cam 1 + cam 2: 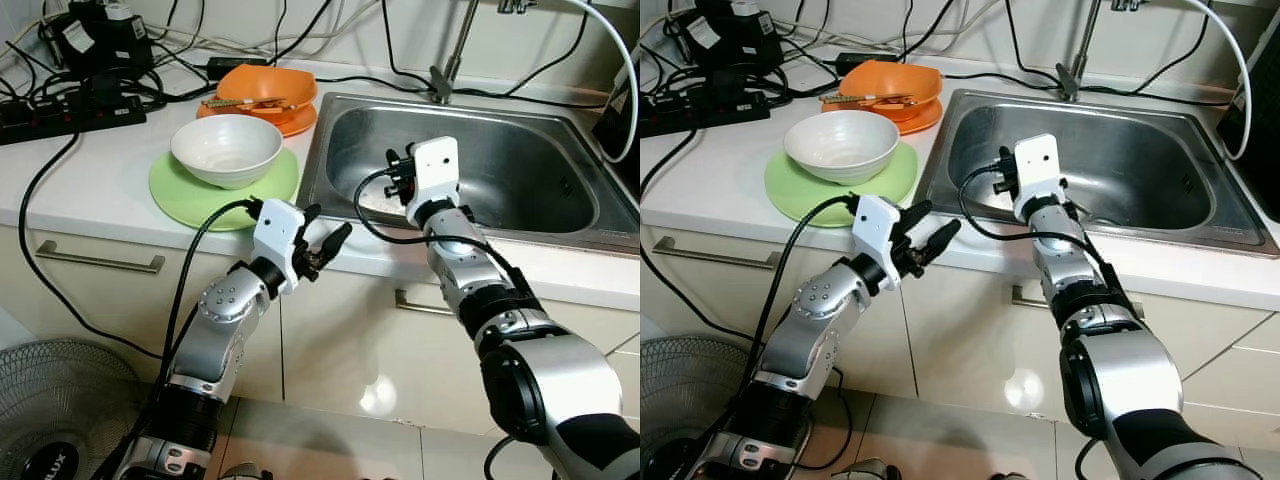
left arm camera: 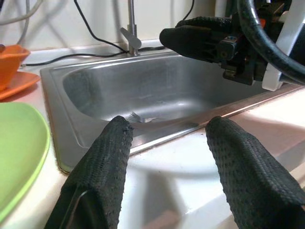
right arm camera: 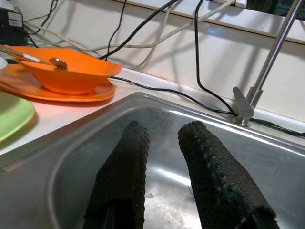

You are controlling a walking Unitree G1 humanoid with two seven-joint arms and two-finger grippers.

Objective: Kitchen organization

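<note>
With our right gripper [image 3: 162, 167] narrowly parted and empty above the stainless steel sink [image 1: 520, 170], and our left gripper [image 1: 322, 243] wide over the white tabletop [image 1: 90, 190], we should reach toward ten o'clock for the white ceramic bowl [image 1: 226, 148] on the green plate [image 1: 190, 195].

A black power strip [image 1: 70, 112] lies at the far left of the white counter [image 1: 90, 190], tangled among black cables [image 1: 180, 60] that run along the wall. A floor fan [image 1: 55, 415] (its wire grille partly cut off) stands near left on the floor. Cabinet drawers with a metal handle [image 1: 98, 258] sit below the counter.
</note>
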